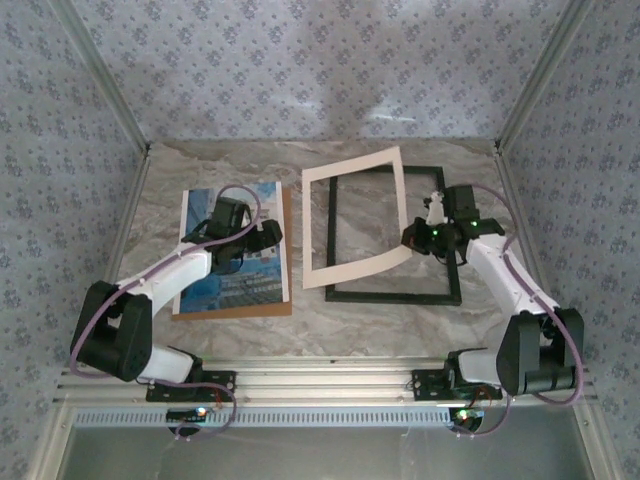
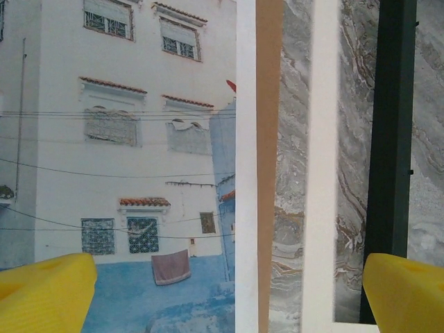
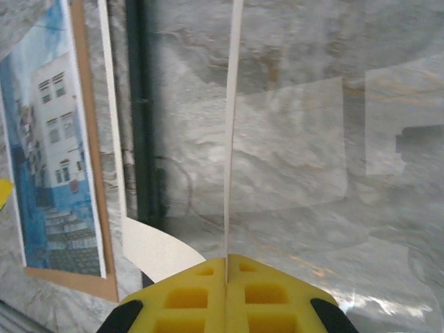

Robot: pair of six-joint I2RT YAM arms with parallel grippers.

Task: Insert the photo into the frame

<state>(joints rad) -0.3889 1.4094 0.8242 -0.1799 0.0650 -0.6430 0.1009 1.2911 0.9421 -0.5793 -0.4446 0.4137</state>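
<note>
Item 1, left hand [image 1: 258,240]: released, jaws wide, hovering directly over the photo [image 2: 139,180], which lies flat on a brown backing board [image 1: 230,308] on the marble desk [image 1: 200,170] beneath that hand. Item 2, right hand [image 3: 227,270]: clenched on the edge of a cream-white mat [image 1: 318,230], holding it tilted, the sheet reaching out to the left of the hand. Item 3, the frame [image 1: 400,296]: black, flat on the desk below the right hand and the mat, apart from the photo.
</note>
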